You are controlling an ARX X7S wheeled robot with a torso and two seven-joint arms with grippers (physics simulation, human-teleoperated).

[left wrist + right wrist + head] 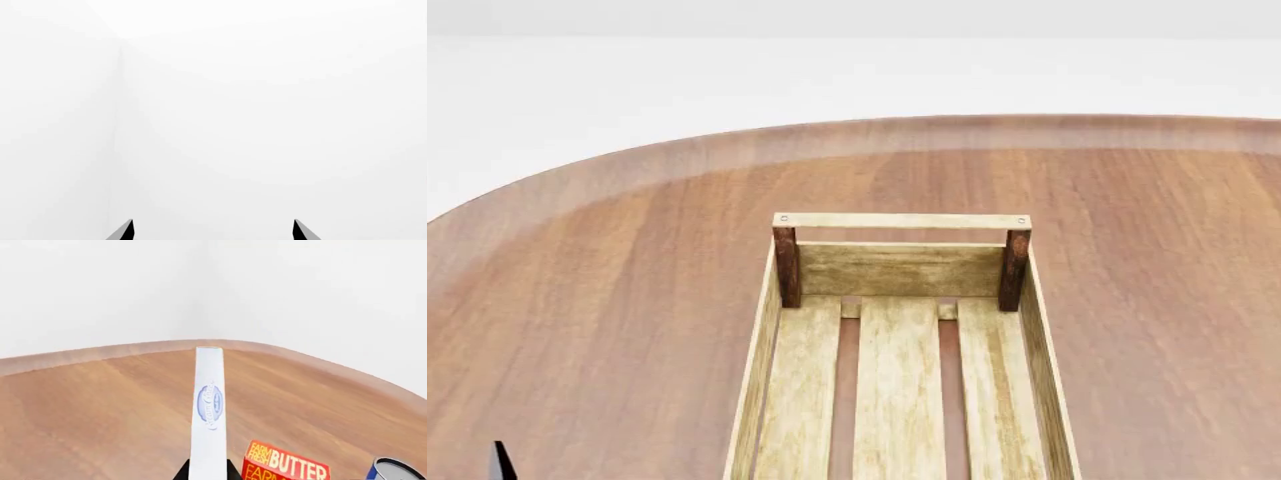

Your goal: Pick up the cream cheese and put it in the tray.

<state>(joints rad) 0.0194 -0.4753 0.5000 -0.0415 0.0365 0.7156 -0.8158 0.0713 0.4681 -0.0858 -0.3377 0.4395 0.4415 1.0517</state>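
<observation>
the cream cheese (pixel 209 415) is pinched edge-on between the right fingers (pixel 233 471) at lower centre, above the bench (pixel 100 405). the left fingers (pixel 127 231) are spread, empty. the tray (pixel 901 270) is seen bottom centre, head view.

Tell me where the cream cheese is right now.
The cream cheese is clamped in the right gripper, seen edge-on in the right wrist view above the table, with the butter box just beyond it. The head view doesn't show it.
</observation>
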